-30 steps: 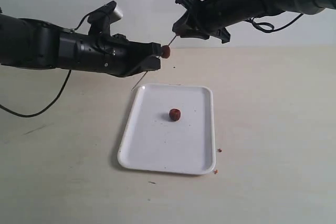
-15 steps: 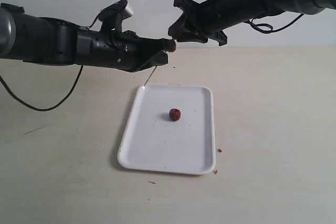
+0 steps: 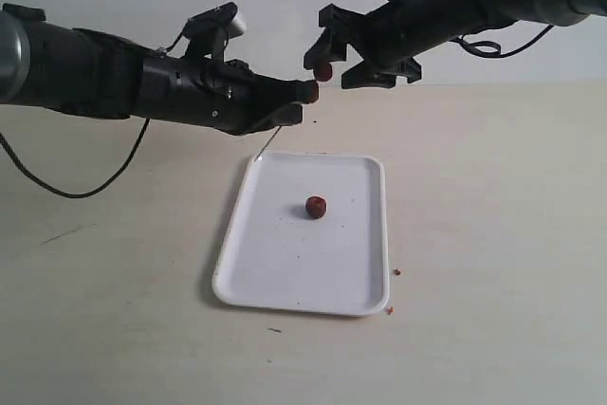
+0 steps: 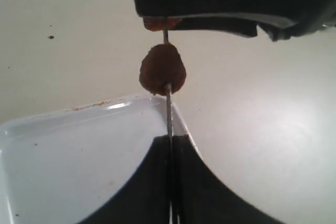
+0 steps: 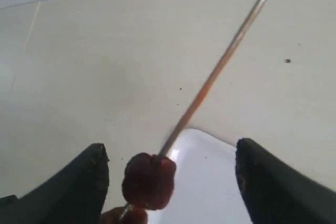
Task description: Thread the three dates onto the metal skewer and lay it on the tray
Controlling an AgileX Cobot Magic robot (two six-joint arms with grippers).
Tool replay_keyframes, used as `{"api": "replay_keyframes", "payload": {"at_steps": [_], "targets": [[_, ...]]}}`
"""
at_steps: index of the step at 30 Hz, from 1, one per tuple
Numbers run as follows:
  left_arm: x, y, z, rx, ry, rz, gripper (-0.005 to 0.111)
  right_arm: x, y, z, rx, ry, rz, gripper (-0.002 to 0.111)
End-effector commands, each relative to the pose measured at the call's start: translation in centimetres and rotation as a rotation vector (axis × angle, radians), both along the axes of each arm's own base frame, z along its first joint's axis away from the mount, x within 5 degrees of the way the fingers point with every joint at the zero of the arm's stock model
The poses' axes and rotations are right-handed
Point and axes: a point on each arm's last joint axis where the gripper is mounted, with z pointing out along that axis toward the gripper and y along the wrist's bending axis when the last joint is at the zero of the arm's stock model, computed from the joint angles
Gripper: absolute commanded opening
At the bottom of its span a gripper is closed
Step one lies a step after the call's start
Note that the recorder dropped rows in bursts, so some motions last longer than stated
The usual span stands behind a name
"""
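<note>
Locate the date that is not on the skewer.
In the exterior view, the loose date lies alone near the middle of the tray, around the centre of the frame.

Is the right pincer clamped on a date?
No, the right pincer stands wide open, and the date on the metal skewer sits between its fingers, touching neither.

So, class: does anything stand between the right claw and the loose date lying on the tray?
Yes. The open right claw straddles a threaded date on the metal skewer, which the left claw holds over a corner of the tray. The claw must likely back off that skewer first; nothing covers the loose date itself.
</note>
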Motion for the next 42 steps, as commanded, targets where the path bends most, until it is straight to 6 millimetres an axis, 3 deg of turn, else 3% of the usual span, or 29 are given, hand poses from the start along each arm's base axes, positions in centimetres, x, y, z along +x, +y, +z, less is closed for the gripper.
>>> {"api": "replay_keyframes", "payload": {"at_steps": [1,5,9,13,18,27,34,42], "targets": [[0.2,0.8,-0.5,0.062,0.025,0.002,0.0,-0.2,-2.1,1.8,-0.064,-0.045,-0.003,0.068],[0.5,2.5,-0.9,0.13,0.071,-0.003,0.0,-1.1,-2.8,3.4,-0.192,-0.077,0.073,0.068],[0.3,4.8,-1.1,0.248,0.128,-0.064,0.0,-2.9,-1.9,4.7,-0.383,-0.158,0.349,0.067],[0.0,7.0,-1.4,0.359,0.2,-0.114,0.0,-4.5,-0.3,4.3,-0.505,-0.127,0.583,0.065],[0.2,8.6,-0.8,0.352,0.216,-0.082,0.0,-5.5,2.9,2.7,-0.625,-0.074,0.713,0.064],[0.0,9.0,0.7,0.359,0.152,-0.086,0.0,-6.0,8.6,-0.5,-0.721,0.006,0.628,0.064],[0.2,9.0,1.1,0.36,0.121,-0.07,0.0,-5.1,9.6,-5.0,-0.702,0.09,0.519,0.064],[0.2,9.1,1.1,0.361,0.115,-0.064,0.0,-4.9,9.4,-6.4,-0.723,0.112,0.516,0.064]]}}
